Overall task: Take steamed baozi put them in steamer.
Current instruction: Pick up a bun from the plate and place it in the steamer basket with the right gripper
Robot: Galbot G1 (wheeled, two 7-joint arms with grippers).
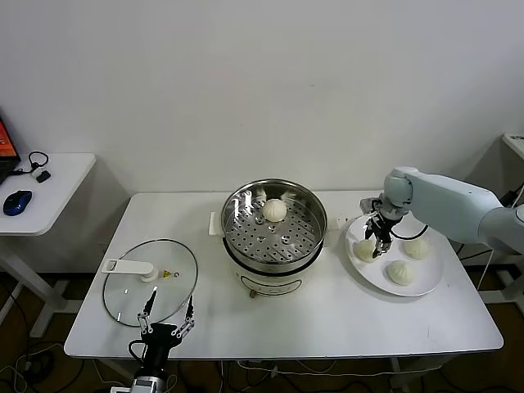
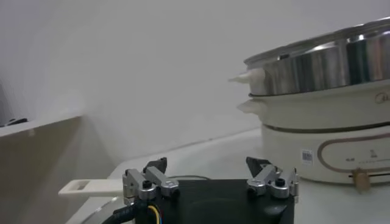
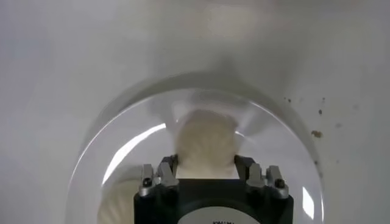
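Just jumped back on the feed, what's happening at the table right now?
The right pincer is down on the white plate, closing around one baozi, which is not lifted yet. Two more baozi sit on that plate, and one is already in the steamer. The left pincer waits open near the glass lid at the table's front edge.

From my head camera, the right gripper (image 1: 377,242) covers part of the bun (image 1: 365,250) beneath it, so I cannot see whether the fingers touch the dough. In the right wrist view the gripper body hides the bun's (image 3: 206,143) lower half — the plate (image 3: 122,146) runs off the frame. In the left wrist view the steamer (image 2: 329,67) is cut off at the edge.
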